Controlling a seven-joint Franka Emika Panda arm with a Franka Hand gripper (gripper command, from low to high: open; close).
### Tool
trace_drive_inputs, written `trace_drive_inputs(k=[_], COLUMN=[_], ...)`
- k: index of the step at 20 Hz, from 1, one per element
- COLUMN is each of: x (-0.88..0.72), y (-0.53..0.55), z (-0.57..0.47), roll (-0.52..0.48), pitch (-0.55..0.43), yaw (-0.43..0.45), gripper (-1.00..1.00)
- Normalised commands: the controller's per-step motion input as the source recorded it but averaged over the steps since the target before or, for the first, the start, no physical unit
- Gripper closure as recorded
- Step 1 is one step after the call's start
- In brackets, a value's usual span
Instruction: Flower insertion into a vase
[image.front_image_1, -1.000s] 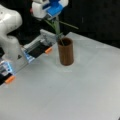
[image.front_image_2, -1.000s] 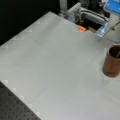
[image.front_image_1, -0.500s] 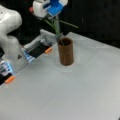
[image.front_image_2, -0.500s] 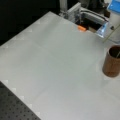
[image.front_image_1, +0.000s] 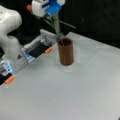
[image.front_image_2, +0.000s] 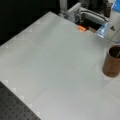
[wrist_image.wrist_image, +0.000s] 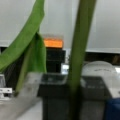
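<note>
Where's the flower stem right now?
In a front view the flower stem hangs from the gripper near the top, its lower end still outside the mouth of the vase near the table's back edge.

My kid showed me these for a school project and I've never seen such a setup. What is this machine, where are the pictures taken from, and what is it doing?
It is a white robot arm with a blue and white gripper at its end. Two pictures come from cameras off the arm, facing a pale table; the third comes from a camera on its wrist. A brown vase stands upright on the table, visible in both front views. The gripper holds a green flower stem above the vase, with the stem's lower end still outside the opening. The wrist view shows the stem and leaves up close.
</note>
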Motion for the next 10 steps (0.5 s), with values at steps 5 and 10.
trace_drive_inputs(k=[5,10], x=[-0.20,0.09], y=[-0.03,-0.06], z=[-0.08,-0.03], roll=[0.174,0.158], pitch=[0.273,0.440], yaw=[-0.057,-0.036], gripper=[1.00,1.00])
